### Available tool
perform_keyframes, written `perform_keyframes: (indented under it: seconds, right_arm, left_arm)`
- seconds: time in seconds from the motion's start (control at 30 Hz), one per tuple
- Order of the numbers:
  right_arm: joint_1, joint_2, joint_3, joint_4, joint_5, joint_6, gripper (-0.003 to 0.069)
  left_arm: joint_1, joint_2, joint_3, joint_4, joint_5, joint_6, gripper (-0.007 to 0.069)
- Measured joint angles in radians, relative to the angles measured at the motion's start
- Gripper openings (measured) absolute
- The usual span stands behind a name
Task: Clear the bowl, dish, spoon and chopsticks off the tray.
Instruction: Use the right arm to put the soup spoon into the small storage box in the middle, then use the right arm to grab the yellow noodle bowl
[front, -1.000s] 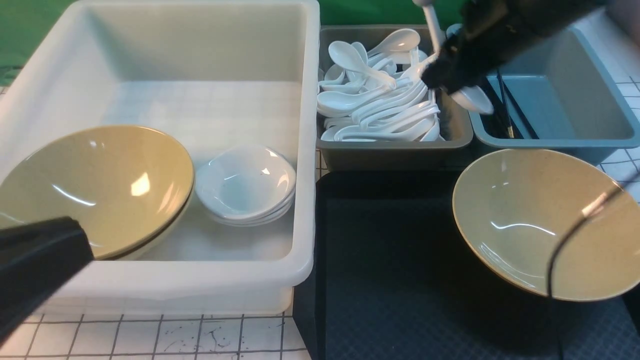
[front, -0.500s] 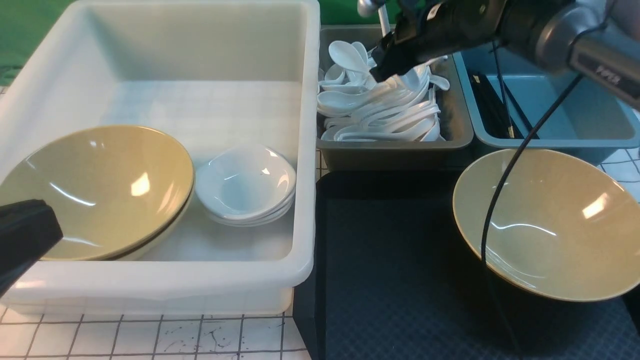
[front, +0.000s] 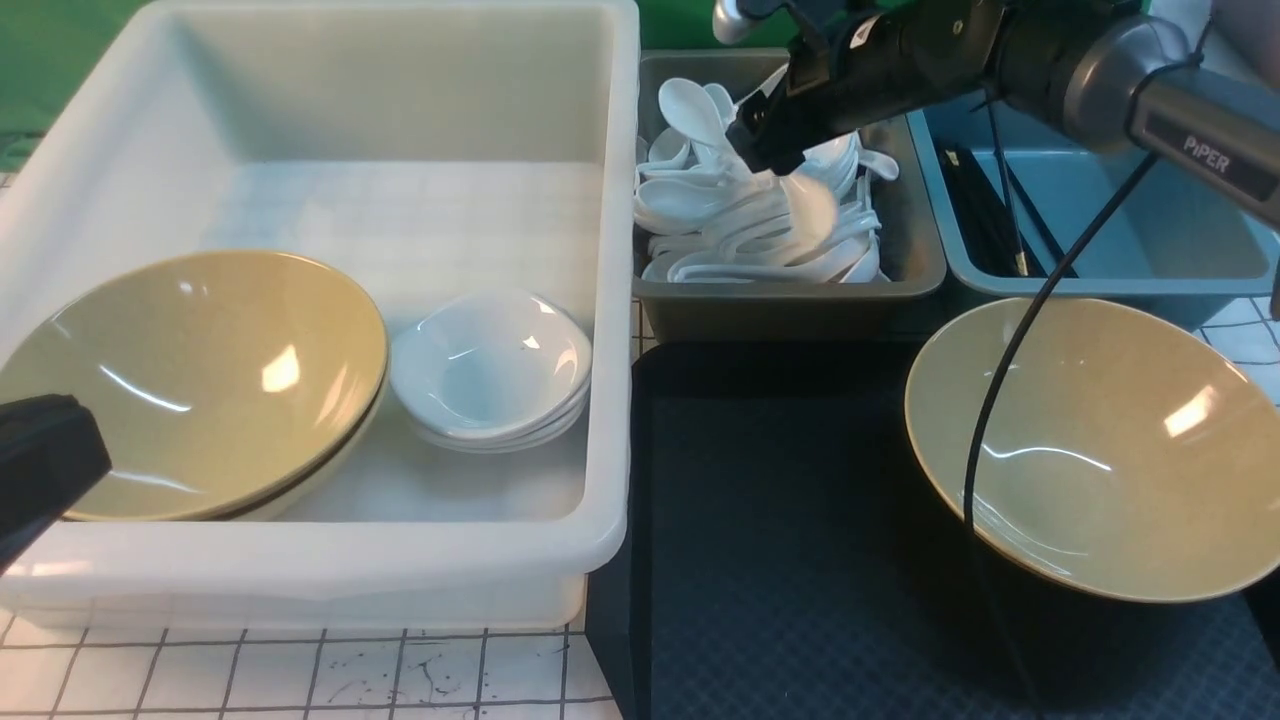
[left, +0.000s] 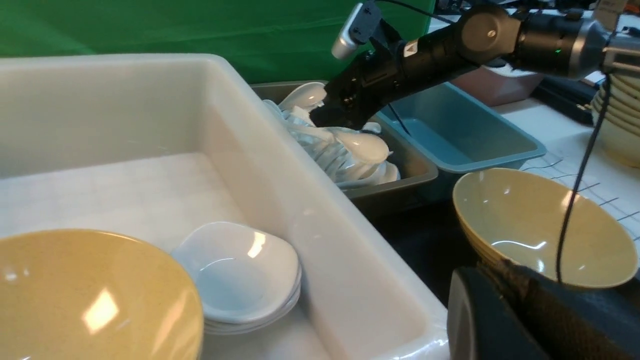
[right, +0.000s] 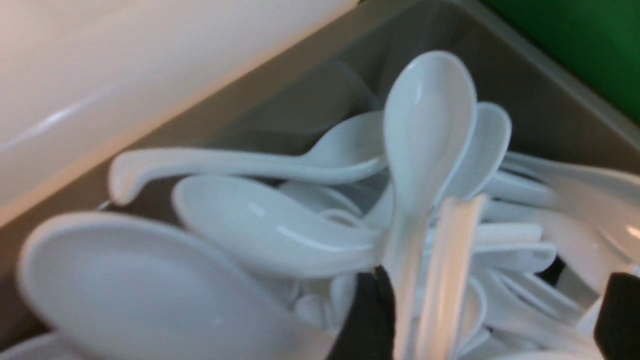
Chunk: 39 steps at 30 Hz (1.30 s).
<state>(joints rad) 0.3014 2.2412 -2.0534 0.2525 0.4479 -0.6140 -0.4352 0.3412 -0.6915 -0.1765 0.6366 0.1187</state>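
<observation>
Front view | right tool (front: 770, 160) agape, empty, above grey bin (front: 790, 300); left tool (front: 60, 455) closed; bowl (front: 1100, 440) on tray (front: 780, 560)

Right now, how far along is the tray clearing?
Nearly done: the tray holds only the bowl; dishes sit stacked in the white tub, and chopsticks lie in the blue bin. In hand: the right gripper hangs open over the grey bin, with a blurred spoon just below it, apparently dropping. Left: the bowl.
</observation>
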Motion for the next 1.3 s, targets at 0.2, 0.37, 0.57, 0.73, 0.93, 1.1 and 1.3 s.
perform_keyframes:
  seconds: [0.2,0.37,0.57,0.73,0.93,1.1,1.3]
  right_arm:
    - [0.000,-0.142,0.000,-0.022,0.175,0.023,0.0524]
    - [0.000,-0.275,-0.001,-0.024,0.325,0.114,0.0414]
    - [0.000,-0.423,-0.002,-0.041,0.591,0.175,0.0167]
    - [0.000,-0.519,-0.004,-0.117,0.722,0.245,0.0033]
    - [0.000,-0.653,0.087,-0.147,0.722,0.309,0.0029]
    - [0.000,-0.842,0.316,-0.185,0.722,0.381,0.0029]
    - [0.000,-0.976,0.592,-0.241,0.722,0.427,0.0036]
  left_arm:
    - [0.000,0.000,0.000,0.008,0.001,-0.034,-0.0001]
    - [0.000,0.000,0.000,0.010,0.002,-0.039,-0.0001]
    - [0.000,0.000,0.000,-0.025,0.002,-0.041,-0.0001]
    - [0.000,0.000,0.000,-0.098,0.002,-0.033,-0.0001]
    - [0.000,0.000,0.000,-0.211,0.028,0.032,-0.0001]
    - [0.000,0.000,0.000,-0.329,0.065,0.129,-0.0001]
    - [0.000,0.000,0.000,-0.444,0.114,0.261,-0.0001]
